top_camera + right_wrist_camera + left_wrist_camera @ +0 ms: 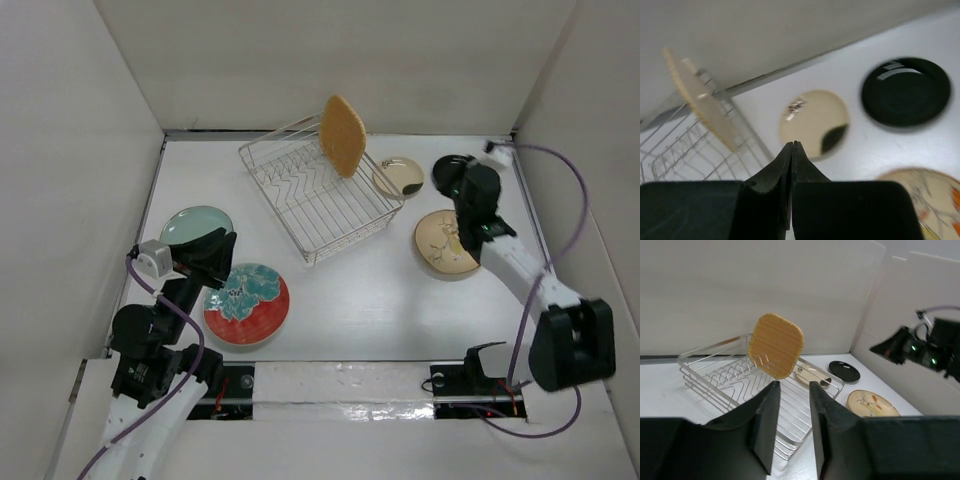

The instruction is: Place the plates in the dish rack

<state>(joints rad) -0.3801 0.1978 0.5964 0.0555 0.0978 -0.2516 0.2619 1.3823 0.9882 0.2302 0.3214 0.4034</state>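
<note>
The rounded-square wooden plate (343,135) is standing on edge, tilted, at the far corner of the dish rack (322,222). It is facing the left arm, and the rack's long axis is running diagonally from far left to near right. The left gripper (792,432) is hovering near the pale teal plate (190,222) and the red floral plate (250,308), fingers slightly parted and gripping nothing. The right gripper (791,150) is pointing toward the small cream plate (812,122) beside the black plate (906,91) and beige plate (440,248), fingers pressed together, empty.

Lab test booth, white panel walls (330,60)
</note>
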